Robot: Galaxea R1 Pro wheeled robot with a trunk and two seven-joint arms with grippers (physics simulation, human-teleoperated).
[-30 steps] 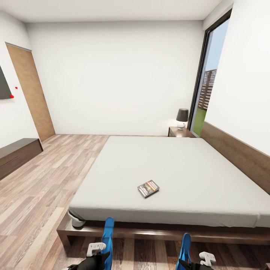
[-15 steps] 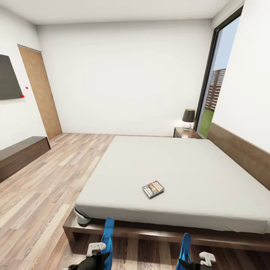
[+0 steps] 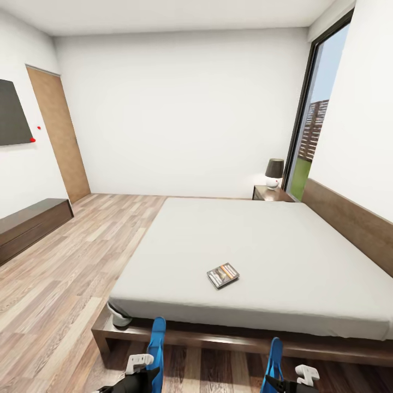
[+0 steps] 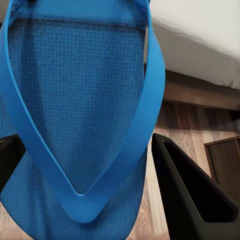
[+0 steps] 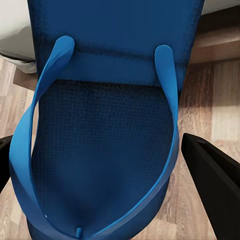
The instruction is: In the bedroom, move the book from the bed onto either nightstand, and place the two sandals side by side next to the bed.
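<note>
Two bright blue sandals are held upright by the near side of the bed (image 3: 256, 240). My left gripper (image 3: 143, 375) is shut on one sandal (image 3: 157, 343), whose strap and sole lie between its dark fingers (image 4: 187, 192). The other sandal (image 3: 273, 357) is held in my right gripper (image 3: 288, 383), and its sole (image 5: 107, 135) spans the gap between the fingers (image 5: 212, 172). The book (image 3: 222, 275) lies flat on the grey mattress toward the near side edge. The nightstand (image 3: 269, 193) with its lamp (image 3: 274, 172) stands by the far corner at the headboard.
A long low dark bench (image 3: 30, 225) runs along the left wall under a dark screen (image 3: 11, 112). A wooden door (image 3: 59, 142) is at the far left and a tall window (image 3: 314, 136) at the right. Wood floor (image 3: 82, 262) lies open left of the bed.
The whole view shifted a second ago, so the camera moved. Since then my right gripper with its sandal has slid slightly right and up; the left one stays put.
</note>
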